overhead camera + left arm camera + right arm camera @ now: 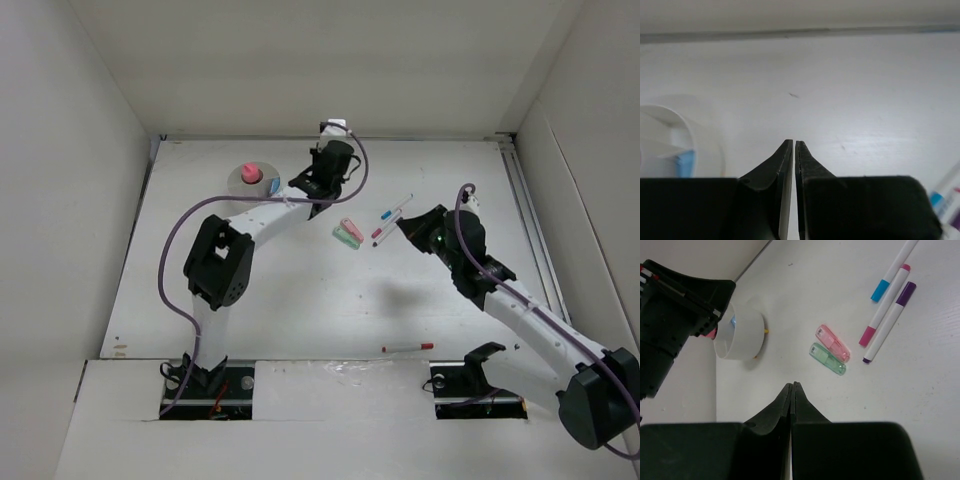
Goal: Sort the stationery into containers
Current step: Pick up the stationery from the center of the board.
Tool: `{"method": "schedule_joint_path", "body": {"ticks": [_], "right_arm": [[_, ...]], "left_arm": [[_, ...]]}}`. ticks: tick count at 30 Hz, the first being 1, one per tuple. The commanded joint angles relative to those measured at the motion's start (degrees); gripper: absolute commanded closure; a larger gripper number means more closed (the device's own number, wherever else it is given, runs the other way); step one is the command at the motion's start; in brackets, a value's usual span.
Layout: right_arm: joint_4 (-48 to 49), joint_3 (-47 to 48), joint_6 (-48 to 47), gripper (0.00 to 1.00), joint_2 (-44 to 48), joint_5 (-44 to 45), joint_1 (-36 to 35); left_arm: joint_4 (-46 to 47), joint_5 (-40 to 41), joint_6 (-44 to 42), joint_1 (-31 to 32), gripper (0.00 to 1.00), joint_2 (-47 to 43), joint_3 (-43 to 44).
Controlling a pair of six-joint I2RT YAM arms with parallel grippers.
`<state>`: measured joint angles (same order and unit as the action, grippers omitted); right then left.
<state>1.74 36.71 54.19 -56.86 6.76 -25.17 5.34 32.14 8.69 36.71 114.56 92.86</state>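
Observation:
The container, a low round white cup (240,186), stands at the back left and holds a short pink cylinder (251,174) and a blue-ended item (274,186). My left gripper (793,142) hovers just right of the cup (670,135), shut on nothing. Two small items lie side by side mid-table, a pink one (832,343) and a green one (827,358). Right of them lie three white pens: blue-capped (880,290), pink-capped (885,305) and purple-capped (888,322). My right gripper (793,384) hangs above the table near the pens, shut and empty. A red-capped pen (408,347) lies near the front edge.
White walls enclose the table on three sides, with a rail along the back edge (800,34). The left arm's black wrist (675,315) sits over the cup (740,335) in the right wrist view. The right arm (500,290) stretches diagonally across the table's right half.

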Motion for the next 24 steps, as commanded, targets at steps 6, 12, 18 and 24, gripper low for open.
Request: {"method": "schedule_joint_path", "body": {"ticks": [6,12,18,24], "right_arm": [[0.9,3.0,-0.4,1.00,-2.3,0.3,-0.3],[0.9,3.0,-0.4,0.99,-2.3,1.0,-0.3],[0.4,3.5,-0.4,0.92,-3.4,0.4,-0.3],[0.4,3.5,-0.4,0.84,-3.4,0.4,-0.3]], "left_arm": [[-9.7,-8.0,20.3,6.4,0.98,-2.8,-9.4],[-2.7,-9.8,26.5,10.0,0.93,-9.0,-22.6],[-2.0,-13.0,30.0,10.0,0.80,-6.6,-23.9],[1.3,-11.6,31.6,11.0,0.80,-8.0,-26.7]]}}
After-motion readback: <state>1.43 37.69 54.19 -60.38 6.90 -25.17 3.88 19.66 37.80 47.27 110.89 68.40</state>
